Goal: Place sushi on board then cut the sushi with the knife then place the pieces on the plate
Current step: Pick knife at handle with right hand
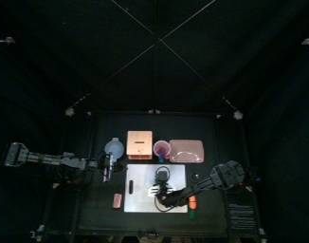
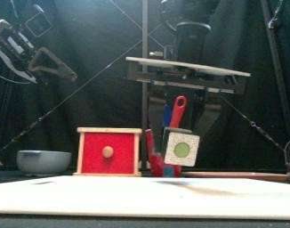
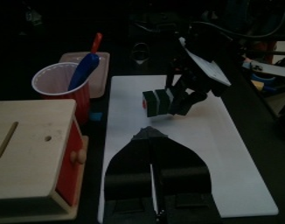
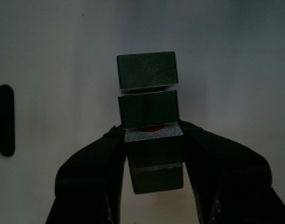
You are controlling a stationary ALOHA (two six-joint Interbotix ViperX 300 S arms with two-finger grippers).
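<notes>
Lower centre in the top view: the right hand (image 1: 164, 193) is clamped around the dark green sushi roll (image 2: 177, 149), low over the white board (image 1: 135, 204). The roll does not touch the board. This looks like the first step, placing. Next, set the roll down and release. The left hand (image 3: 151, 135), closed and empty, rests mid-left. Farther back, the red cup (image 1: 162, 148) holds a red knife (image 2: 179, 107) and a blue knife (image 3: 86, 68). The pink plate (image 1: 187, 151) is bare.

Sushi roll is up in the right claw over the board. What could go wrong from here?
1. The right claw seems to clamp only one middle block of the dark green toy sushi roll; seams show between blocks, so the end ones might drop off.
2. The roll hangs above the white cutting board; released there, it may tumble.
</notes>
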